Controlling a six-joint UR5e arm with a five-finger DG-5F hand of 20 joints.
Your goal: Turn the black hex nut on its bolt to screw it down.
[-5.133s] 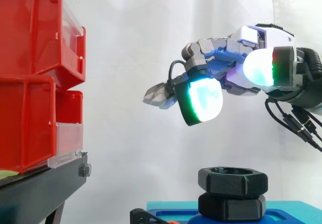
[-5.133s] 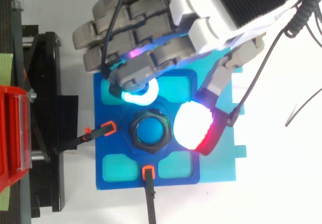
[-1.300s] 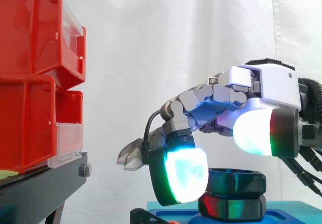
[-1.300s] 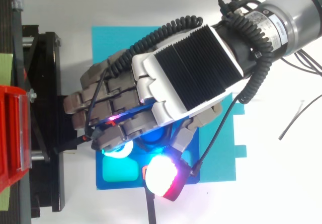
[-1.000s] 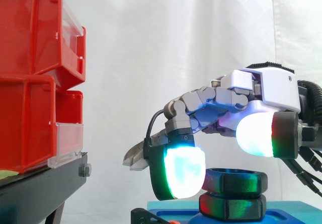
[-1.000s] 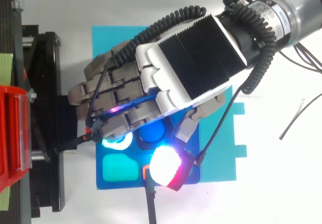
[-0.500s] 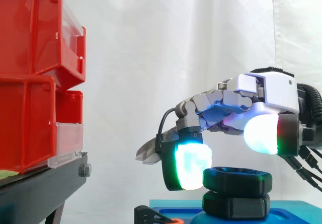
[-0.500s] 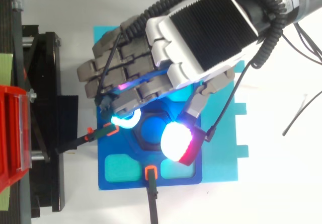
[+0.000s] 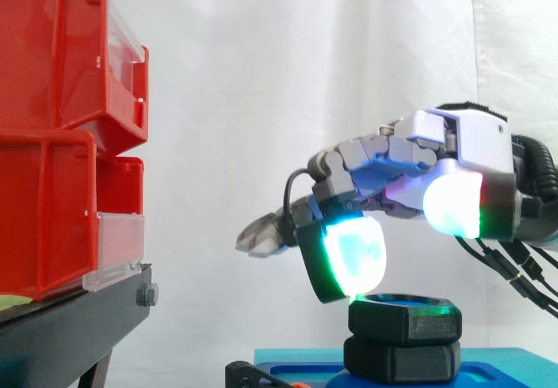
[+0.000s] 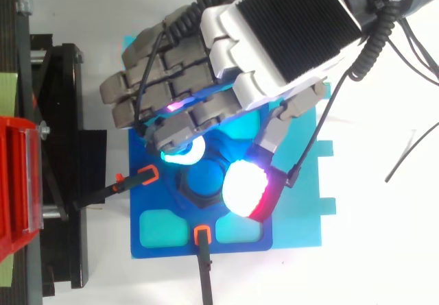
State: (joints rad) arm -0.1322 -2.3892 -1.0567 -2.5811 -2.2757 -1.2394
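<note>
- The black hex nut (image 9: 405, 316) sits at the middle of the blue plate (image 10: 164, 251), threaded on a blue bolt (image 10: 204, 179) whose end shows through its bore. It rides on top of a second black hex piece (image 9: 401, 359).
- The nut looks rigid and light, probably moulded or printed plastic with a matte skin, so it should neither give under pressure nor slip much.
- Its flat sides are the place to take hold: one pad on a flat and the thumb on the opposite flat. The upper piece alone should be held, since a grip that strays down onto the lower hex would likely bind.
- The hand (image 9: 410, 166) hovers over the nut with its fingers spread and loosely bent, clamped on nothing. One glowing fingertip (image 9: 349, 262) reaches down to the nut's top rim, though contact cannot be judged. The thumb pad (image 9: 452, 207) is clearly higher, above the nut's opposite side.
- The plate rests on a cyan sheet (image 10: 305, 216) on the white counter (image 10: 384, 250). Two orange-tipped clamps (image 10: 146, 175) (image 10: 201, 235) pin two of its edges, so it should hold firm against the twist.
- Those clamps sit near the nut and could catch a sweeping finger.
- The black stand (image 10: 65, 113) and red bins (image 9: 52, 144) are well apart from the nut, beyond the plate's clamped edge.
</note>
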